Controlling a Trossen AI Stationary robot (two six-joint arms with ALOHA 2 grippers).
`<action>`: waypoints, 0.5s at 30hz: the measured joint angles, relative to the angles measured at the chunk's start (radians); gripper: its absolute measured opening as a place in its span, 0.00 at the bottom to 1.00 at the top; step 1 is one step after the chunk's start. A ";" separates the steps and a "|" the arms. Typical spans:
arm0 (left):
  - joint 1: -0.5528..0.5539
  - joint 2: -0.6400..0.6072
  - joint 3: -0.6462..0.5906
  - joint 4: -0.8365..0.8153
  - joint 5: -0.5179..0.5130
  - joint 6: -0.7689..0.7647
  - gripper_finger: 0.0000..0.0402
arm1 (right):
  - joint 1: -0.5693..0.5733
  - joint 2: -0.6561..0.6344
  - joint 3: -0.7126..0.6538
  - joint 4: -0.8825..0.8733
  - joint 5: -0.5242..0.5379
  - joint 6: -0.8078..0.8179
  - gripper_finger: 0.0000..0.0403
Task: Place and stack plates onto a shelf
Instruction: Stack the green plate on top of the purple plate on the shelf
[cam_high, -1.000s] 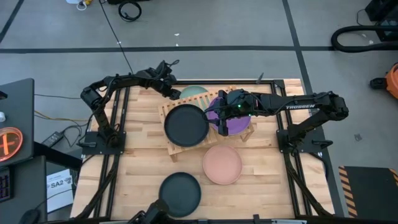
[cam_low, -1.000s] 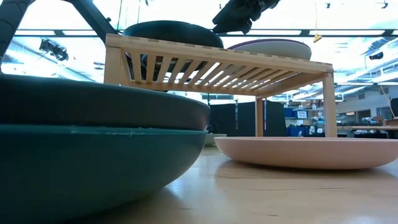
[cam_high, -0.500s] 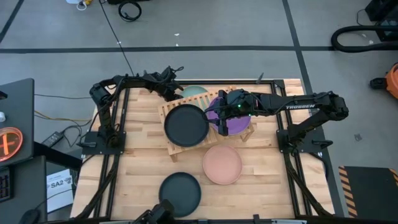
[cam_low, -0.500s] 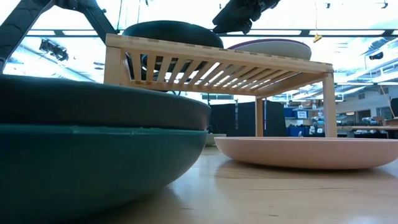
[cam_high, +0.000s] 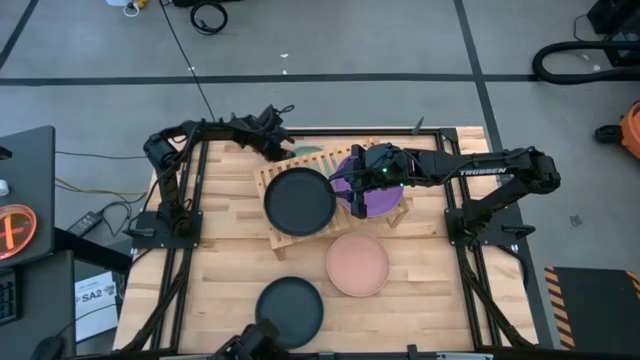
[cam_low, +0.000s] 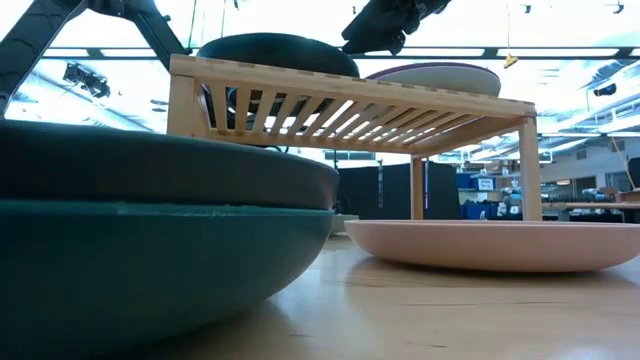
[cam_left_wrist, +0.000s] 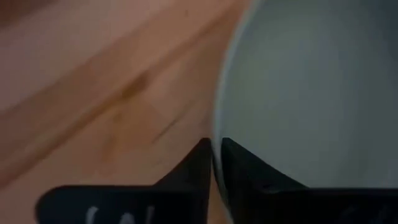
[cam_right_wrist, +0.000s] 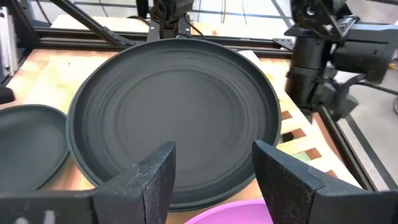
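The charcoal plate (cam_high: 300, 200) is lying on the left half of the shelf (cam_high: 283, 165), within its front edge, and the purple plate (cam_high: 385, 200) is sitting on the right half, touching it. The right claw (cam_high: 357, 183) is hanging over the seam between those two plates with its fingers (cam_right_wrist: 152, 177) spread wide and gripping nothing; in the right wrist view the charcoal plate (cam_right_wrist: 174, 118) is lying just ahead of them and a sliver of the purple plate (cam_right_wrist: 239, 213) is showing between them. At the shelf's back left corner the left claw (cam_high: 272, 135) is reaching in, and in the left wrist view its fingers (cam_left_wrist: 196, 165) are pinching nearly closed on the rim of a pale mint plate (cam_left_wrist: 311, 93). On the surface (cam_high: 220, 270) in front of the shelf the salmon pink plate (cam_high: 357, 265) is resting, and toward the front edge another charcoal plate (cam_high: 290, 310) is lying stacked on a teal plate (cam_low: 160, 270).
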 joint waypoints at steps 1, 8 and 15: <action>0.004 0.000 0.000 0.011 0.002 -0.005 0.08 | 0.000 0.000 0.000 0.000 -0.010 0.000 0.54; 0.054 -0.009 0.000 0.083 -0.003 -0.055 0.04 | 0.002 0.000 0.000 0.000 -0.130 0.005 0.54; 0.111 -0.047 0.031 0.096 -0.020 -0.062 0.03 | 0.038 0.000 0.000 0.001 -0.220 0.011 0.54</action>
